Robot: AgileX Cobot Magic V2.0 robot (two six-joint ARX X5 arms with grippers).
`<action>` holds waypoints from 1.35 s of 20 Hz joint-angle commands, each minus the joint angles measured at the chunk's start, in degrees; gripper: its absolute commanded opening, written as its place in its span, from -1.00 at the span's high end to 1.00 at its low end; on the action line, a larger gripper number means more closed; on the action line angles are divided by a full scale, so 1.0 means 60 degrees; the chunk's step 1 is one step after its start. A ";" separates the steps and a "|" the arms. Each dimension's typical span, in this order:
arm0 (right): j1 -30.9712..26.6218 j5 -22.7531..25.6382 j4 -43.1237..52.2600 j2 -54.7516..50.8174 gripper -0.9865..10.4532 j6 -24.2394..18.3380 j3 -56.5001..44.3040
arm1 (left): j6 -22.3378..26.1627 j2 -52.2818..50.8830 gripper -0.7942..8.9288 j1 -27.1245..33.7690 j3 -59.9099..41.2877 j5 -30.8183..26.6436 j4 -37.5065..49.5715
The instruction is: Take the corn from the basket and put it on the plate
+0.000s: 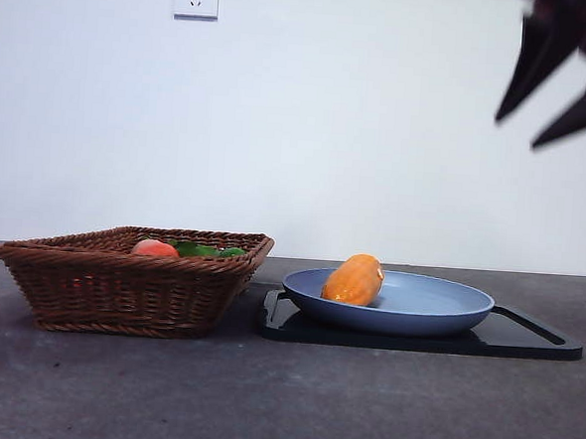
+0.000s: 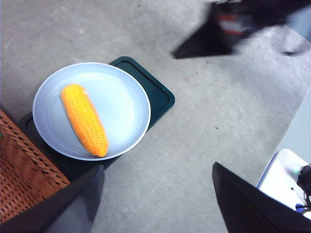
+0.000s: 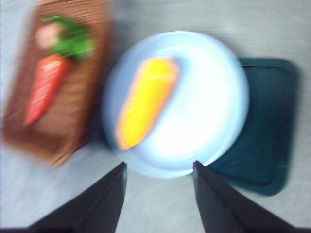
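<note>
The corn (image 1: 354, 280) lay on the plate (image 1: 437, 306) at nine o'clock — delivered, apparently — both grippers' jaws partly open, empty.

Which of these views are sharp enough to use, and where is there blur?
Front view: sharp on the basket, corn and plate; only the dark gripper tip at the top right corner is smeared. Left wrist view: corn and plate crisp; the other arm's gripper is blurred. Right wrist view: motion-blurred throughout, with soft edges on everything.
</note>
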 commanded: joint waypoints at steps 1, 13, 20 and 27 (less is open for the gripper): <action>0.0495 0.0022 -0.0532 -0.0758 0.43 -0.0426 0.0149 | 0.0117 0.0047 0.09 0.0007 0.0259 0.0007 0.0066; 0.3322 0.1599 -0.2801 -0.2550 0.62 -0.0546 0.0146 | 0.0146 0.0047 0.46 0.0044 0.0259 0.0007 -0.1064; 0.3912 0.1643 -0.2736 -0.2543 0.82 -0.0557 0.0127 | 0.0146 0.0051 0.82 0.0044 0.0259 0.0007 -0.1177; 0.3927 0.1636 -0.1457 -0.2546 0.82 -0.0532 0.0131 | 0.0135 0.0051 0.82 0.0044 0.0259 0.0007 -0.1107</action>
